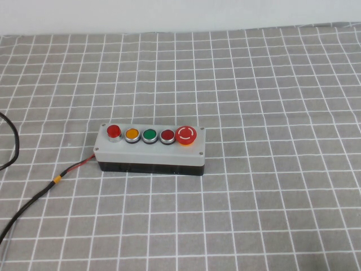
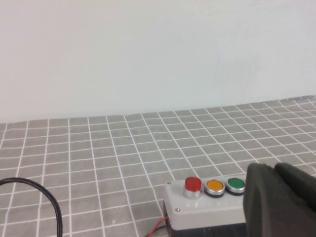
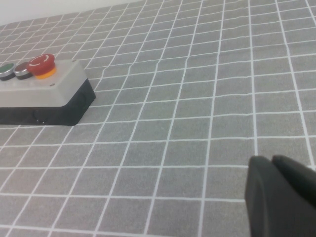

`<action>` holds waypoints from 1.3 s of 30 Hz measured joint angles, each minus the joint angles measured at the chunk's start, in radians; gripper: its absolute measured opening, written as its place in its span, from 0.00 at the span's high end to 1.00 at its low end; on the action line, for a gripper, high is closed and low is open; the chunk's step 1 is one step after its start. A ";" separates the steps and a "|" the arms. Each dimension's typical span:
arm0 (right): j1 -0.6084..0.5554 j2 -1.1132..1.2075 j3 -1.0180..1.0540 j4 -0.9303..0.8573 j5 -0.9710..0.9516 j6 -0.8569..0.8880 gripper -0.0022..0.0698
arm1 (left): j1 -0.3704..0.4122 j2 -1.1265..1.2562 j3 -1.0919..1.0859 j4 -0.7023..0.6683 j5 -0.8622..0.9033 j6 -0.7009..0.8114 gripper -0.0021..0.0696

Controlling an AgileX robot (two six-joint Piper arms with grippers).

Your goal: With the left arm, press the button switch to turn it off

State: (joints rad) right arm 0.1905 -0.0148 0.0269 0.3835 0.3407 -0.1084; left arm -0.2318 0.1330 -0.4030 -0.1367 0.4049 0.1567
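Left wrist view: left end effector point(image 2: 281, 202), jaws shut, is hovering beside button switch point(image 2: 192, 184); right end effector point(image 3: 281, 197), likewise shut, is idling at four o'clock.

Grid-cloth table point(image 1: 271, 214), grey button box point(image 1: 149, 151), wire point(image 1: 39, 195)

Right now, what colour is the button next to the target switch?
Orange, beside the button switch; clearest in the high view.
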 joint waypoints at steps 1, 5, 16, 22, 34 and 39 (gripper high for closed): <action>0.000 0.000 0.000 0.000 0.000 0.000 0.99 | 0.000 0.000 0.000 0.002 0.002 0.000 0.98; 0.000 0.000 0.000 0.000 0.000 0.000 0.99 | 0.000 0.000 0.000 0.004 0.005 -0.002 0.98; 0.000 0.000 0.000 0.000 0.000 0.000 0.99 | 0.000 0.000 0.089 0.112 -0.082 -0.006 0.98; 0.000 0.000 0.000 0.000 0.000 0.000 0.99 | 0.014 -0.010 0.335 0.204 -0.432 -0.086 0.98; 0.000 0.000 0.000 0.000 0.000 0.000 0.99 | 0.080 -0.142 0.428 0.188 -0.256 -0.134 0.98; 0.000 0.000 0.000 0.000 0.000 0.000 0.99 | 0.080 -0.144 0.429 0.188 -0.064 -0.157 0.98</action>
State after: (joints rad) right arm 0.1905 -0.0148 0.0269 0.3835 0.3407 -0.1084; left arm -0.1514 -0.0110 0.0264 0.0516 0.3408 0.0000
